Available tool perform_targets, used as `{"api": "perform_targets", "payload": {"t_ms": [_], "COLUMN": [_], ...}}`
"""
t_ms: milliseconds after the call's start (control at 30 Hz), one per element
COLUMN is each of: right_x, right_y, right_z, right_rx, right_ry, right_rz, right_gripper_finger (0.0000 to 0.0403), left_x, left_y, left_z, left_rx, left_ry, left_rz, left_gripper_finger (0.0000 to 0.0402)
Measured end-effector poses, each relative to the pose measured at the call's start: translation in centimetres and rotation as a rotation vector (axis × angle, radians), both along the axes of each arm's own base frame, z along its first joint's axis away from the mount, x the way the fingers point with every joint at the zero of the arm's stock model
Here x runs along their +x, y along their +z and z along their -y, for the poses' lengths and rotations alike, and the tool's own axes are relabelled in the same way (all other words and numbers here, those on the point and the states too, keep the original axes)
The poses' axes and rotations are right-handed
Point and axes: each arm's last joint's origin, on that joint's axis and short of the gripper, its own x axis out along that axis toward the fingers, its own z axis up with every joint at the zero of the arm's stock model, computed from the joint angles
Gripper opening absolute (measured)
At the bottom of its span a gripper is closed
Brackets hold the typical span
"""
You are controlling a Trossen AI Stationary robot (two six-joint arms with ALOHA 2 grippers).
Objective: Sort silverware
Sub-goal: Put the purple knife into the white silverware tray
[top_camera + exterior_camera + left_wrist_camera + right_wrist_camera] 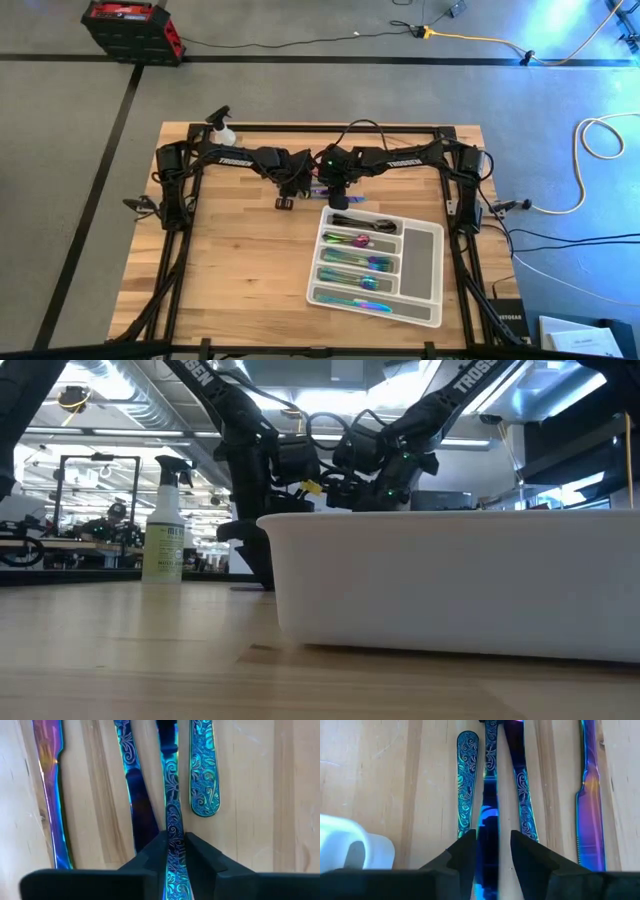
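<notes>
We saw silverware (173,815) of glossy metal, iridescent blue, green and purple, its handles embossed with scrollwork, its blades mirror-smooth. Under the fingers (150,857) lay a surface (240,795) of pale, matt, grained wood. The fingers looked like dark matt plastic. The tray (420,252) looked like smooth pale plastic.

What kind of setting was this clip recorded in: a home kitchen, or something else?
Probably a lab or workshop, not a kitchen. The butcher-block table stands on a hard grey floor marked with black tape, cables trail across the floor, and the low view shows exposed ceiling ducts and equipment racks behind.
</notes>
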Motion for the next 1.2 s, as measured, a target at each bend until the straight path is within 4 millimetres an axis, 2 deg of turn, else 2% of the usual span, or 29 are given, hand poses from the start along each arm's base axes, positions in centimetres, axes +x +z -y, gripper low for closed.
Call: {"api": "perform_targets", "payload": {"t_ms": [167, 367, 700, 933, 1200], "right_x": [0.02, 0.04, 0.05, 0.04, 0.05], "right_y": [0.01, 0.02, 0.01, -0.01, -0.01], "right_z": [0.00, -0.08, -0.09, -0.18, -0.19], "right_rx": [-0.008, -0.037, -0.037, -0.071, -0.078], "right_ry": [0.015, 0.119, 0.125, 0.217, 0.241], "right_rz": [0.003, 0.017, 0.019, 0.028, 0.032], "right_gripper_finger": [0.0106, 0.0106, 0.0106, 0.0106, 0.0106], "left_x": [-0.03, -0.07, -0.19, -0.40, -0.41], "left_y": [-0.01, -0.04, -0.08, -0.04, -0.04], "left_z": [0.01, 0.12, 0.26, 0.43, 0.46], "left_rx": [-0.002, -0.030, -0.071, -0.122, -0.151], "left_ry": [-0.001, -0.011, -0.008, 0.016, 0.059], "left_rz": [-0.003, -0.001, -0.006, -0.024, -0.018], "left_gripper_finger": [0.0033, 0.0031, 0.0031, 0.0031, 0.0030]}}
